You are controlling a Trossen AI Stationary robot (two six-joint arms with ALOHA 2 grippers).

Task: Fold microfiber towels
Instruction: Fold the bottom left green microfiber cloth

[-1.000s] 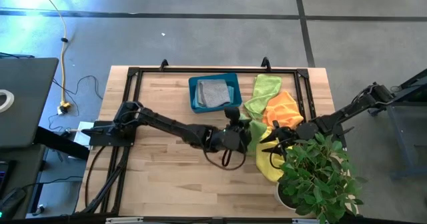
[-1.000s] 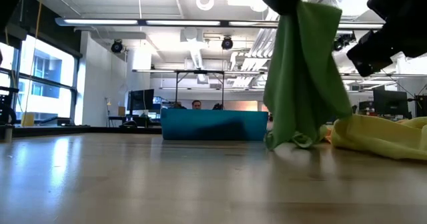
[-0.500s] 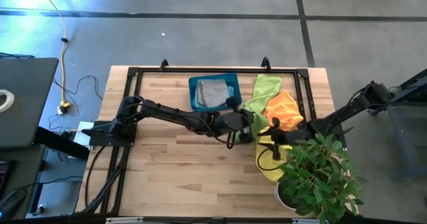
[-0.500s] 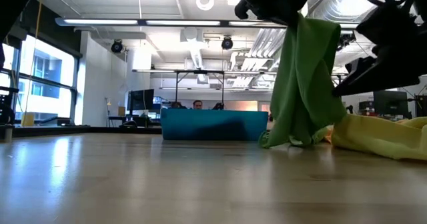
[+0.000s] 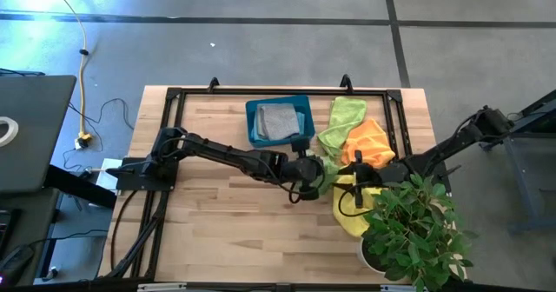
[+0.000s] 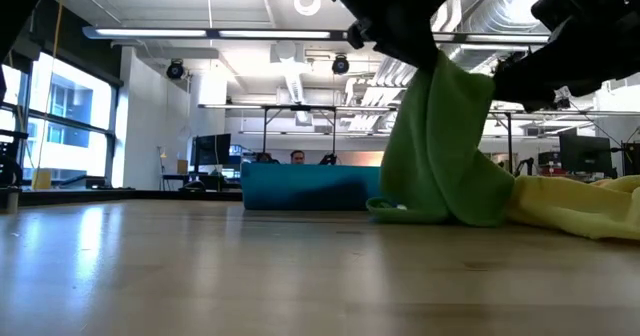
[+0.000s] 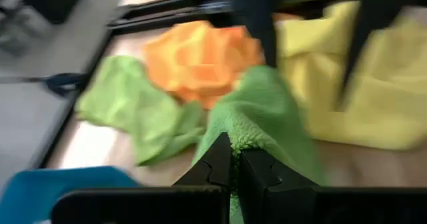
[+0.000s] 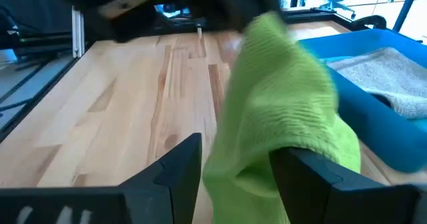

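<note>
High view first: we've got the left gripper (image 5: 314, 168) out at mid-table, just in front of the teal bin (image 5: 254, 127), pinching a lime green towel (image 6: 440, 146) by its upper edge. Low view shows that towel hanging down with its bottom bunched on the table (image 5: 208, 231). The right gripper (image 5: 354, 181) sits just beside it, fingers spread, with that same cloth filling the gap between them in its wrist view. A yellow towel (image 5: 347, 214), an orange towel (image 5: 369, 140) and another green towel (image 5: 346, 114) are heaped next to the potted plant (image 5: 413, 231). A grey towel (image 5: 278, 120) lies in the bin.
</note>
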